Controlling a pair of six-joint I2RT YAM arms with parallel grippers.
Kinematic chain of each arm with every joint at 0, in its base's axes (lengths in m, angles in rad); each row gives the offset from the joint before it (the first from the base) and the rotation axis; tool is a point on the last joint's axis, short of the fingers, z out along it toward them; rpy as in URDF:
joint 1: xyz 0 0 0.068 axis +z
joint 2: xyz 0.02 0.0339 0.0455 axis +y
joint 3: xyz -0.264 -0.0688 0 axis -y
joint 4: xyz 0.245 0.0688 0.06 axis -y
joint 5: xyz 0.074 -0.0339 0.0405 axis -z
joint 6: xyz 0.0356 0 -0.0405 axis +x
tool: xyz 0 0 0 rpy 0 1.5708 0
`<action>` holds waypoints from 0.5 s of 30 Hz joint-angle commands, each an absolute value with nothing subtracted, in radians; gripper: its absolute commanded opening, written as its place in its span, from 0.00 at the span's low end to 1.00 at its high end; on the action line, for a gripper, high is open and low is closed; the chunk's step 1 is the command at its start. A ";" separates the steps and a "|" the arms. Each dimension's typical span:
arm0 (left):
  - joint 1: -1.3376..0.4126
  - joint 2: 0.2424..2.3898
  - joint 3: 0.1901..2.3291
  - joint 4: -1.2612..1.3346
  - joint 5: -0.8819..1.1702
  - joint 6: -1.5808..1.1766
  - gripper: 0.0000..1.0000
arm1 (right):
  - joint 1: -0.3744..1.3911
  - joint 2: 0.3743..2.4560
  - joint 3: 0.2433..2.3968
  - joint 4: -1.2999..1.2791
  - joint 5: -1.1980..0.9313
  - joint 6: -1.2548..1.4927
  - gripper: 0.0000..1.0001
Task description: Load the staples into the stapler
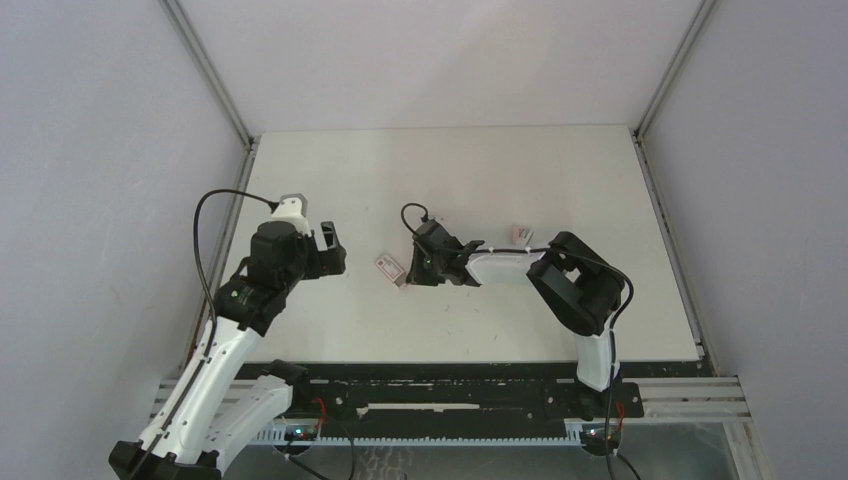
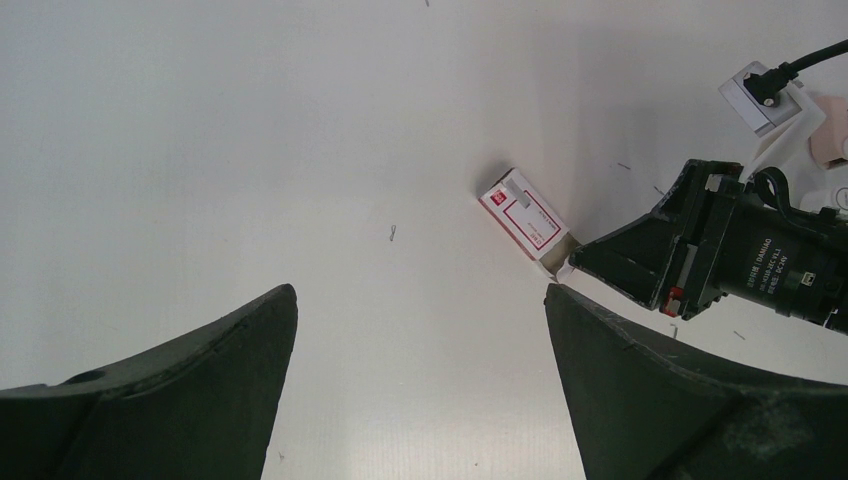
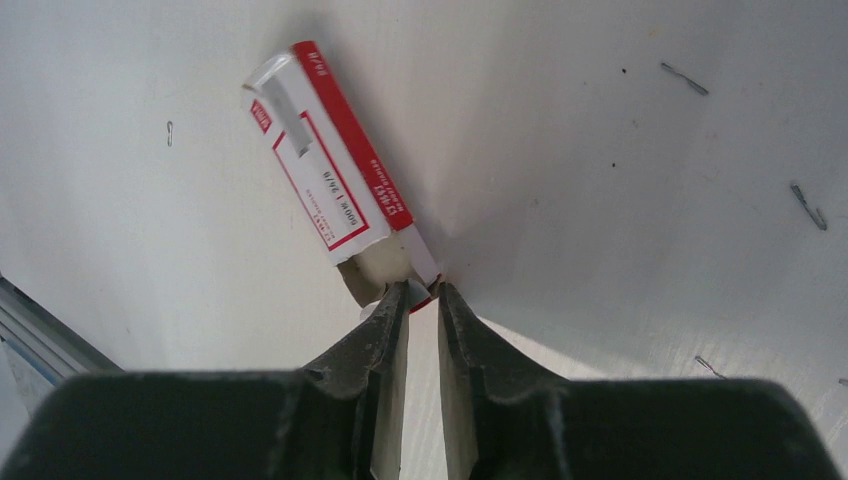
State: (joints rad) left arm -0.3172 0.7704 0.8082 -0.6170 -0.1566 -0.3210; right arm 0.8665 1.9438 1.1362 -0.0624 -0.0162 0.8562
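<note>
A small red-and-white staple box (image 1: 388, 265) lies on the white table, left of centre. It also shows in the left wrist view (image 2: 523, 215) and the right wrist view (image 3: 325, 165), with its near end open. My right gripper (image 3: 422, 290) is at that open end, its tips nearly together and pinching the box's end flap; from above the gripper (image 1: 408, 280) touches the box. A small pink object (image 1: 521, 234), perhaps the stapler, lies behind the right arm. My left gripper (image 2: 420, 292) is open and empty, left of the box (image 1: 333, 255).
Loose single staples (image 3: 684, 79) lie scattered on the table near the box, with another one (image 2: 392, 233) further left. The right wrist's camera and cable (image 2: 770, 85) sit just right of the box. Metal frame rails (image 1: 210, 75) border the table.
</note>
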 commanded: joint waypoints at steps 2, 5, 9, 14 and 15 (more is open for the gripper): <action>-0.311 0.758 0.817 -0.611 -0.169 -0.305 0.97 | 0.867 1.956 1.180 -0.051 -0.014 0.848 0.03; -0.311 0.761 0.816 -0.611 -0.165 -0.305 0.97 | 0.854 1.940 1.181 -0.067 -0.036 0.833 0.00; -0.310 0.763 0.816 -0.611 -0.164 -0.305 0.97 | 0.831 1.905 1.181 -0.108 -0.105 0.766 0.00; -0.313 0.768 0.815 -0.589 -0.067 -0.275 0.96 | 0.769 1.852 1.181 -0.217 -0.286 0.606 0.00; -0.314 0.767 0.811 -0.580 -0.048 -0.273 0.96 | 0.761 1.839 1.181 -0.257 -0.291 0.569 0.00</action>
